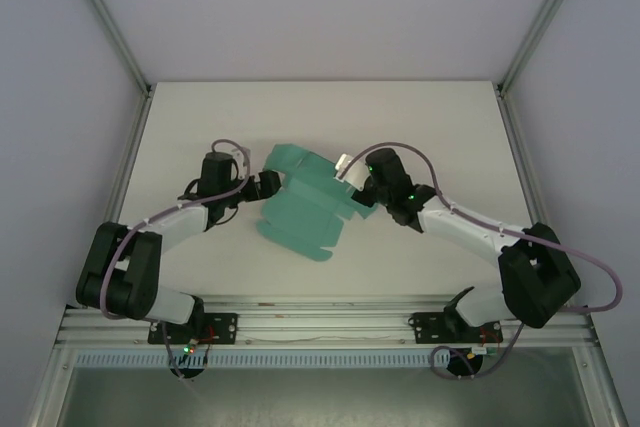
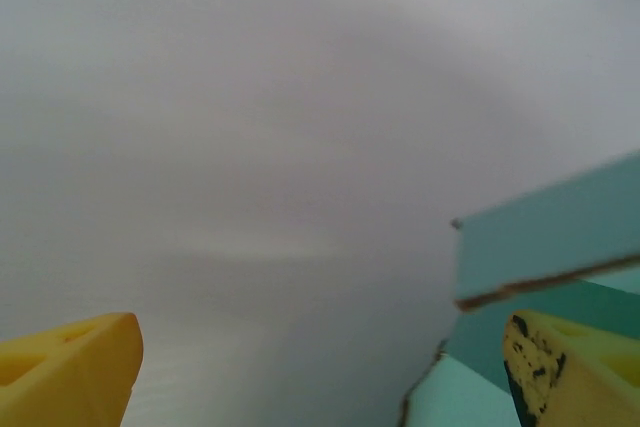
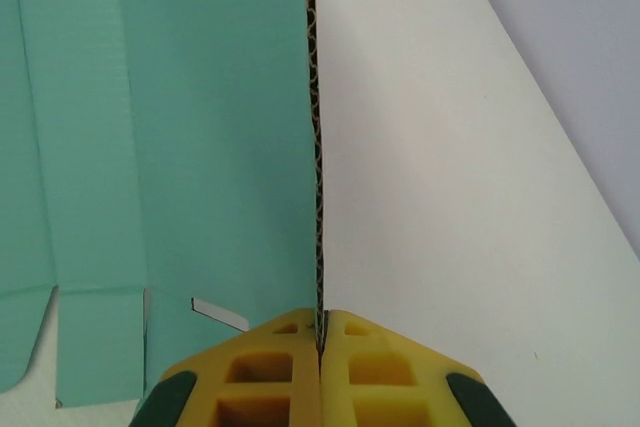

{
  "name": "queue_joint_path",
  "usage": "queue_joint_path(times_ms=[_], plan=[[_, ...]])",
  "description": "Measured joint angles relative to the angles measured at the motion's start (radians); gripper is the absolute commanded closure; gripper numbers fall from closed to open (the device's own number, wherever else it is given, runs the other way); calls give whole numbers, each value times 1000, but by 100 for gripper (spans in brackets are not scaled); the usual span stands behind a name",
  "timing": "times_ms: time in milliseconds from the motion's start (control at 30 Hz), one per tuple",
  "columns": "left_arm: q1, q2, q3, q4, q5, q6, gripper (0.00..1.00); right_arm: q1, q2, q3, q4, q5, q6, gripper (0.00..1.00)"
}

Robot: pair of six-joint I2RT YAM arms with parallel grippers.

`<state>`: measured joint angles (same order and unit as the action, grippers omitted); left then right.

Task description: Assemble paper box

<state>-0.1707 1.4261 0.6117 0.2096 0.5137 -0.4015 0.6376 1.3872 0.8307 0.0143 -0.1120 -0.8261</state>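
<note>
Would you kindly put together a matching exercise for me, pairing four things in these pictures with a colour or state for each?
Things:
1. left gripper
2. right gripper
3. paper box
4. table

Colour or state:
A. white
B. shut on the edge of the sheet
C. open wide, gripping nothing
D. teal-green, a cut-out sheet not yet folded up

Pairs: 1-C, 2-B, 3-D, 4-A.
</note>
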Motion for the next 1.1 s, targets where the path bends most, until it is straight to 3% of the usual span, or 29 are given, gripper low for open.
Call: queue_joint_path(times_ms=[133, 333, 667, 733, 933, 1067, 1100], plan=[[-7, 1, -23, 55, 57, -1, 18, -2, 0, 3, 0, -32, 10, 100], [-26, 18, -28, 157, 139, -5, 23, -10, 0, 13, -3, -104, 34, 100], [-32, 19, -42, 222, 178, -19, 60, -25, -50, 21, -7, -193, 67, 100], [-33, 15, -54, 225, 179, -19, 62, -32, -58, 21, -7, -200, 68, 100], [-45, -37, -65, 222, 166, -13, 83, -35, -64, 23, -11, -203, 67, 100], [-46, -76, -65, 199, 139, -8, 84, -35, -64, 36, -18, -201, 64, 100], [-46, -85, -65, 192, 132, -8, 78, -35, -64, 40, -19, -200, 63, 100]])
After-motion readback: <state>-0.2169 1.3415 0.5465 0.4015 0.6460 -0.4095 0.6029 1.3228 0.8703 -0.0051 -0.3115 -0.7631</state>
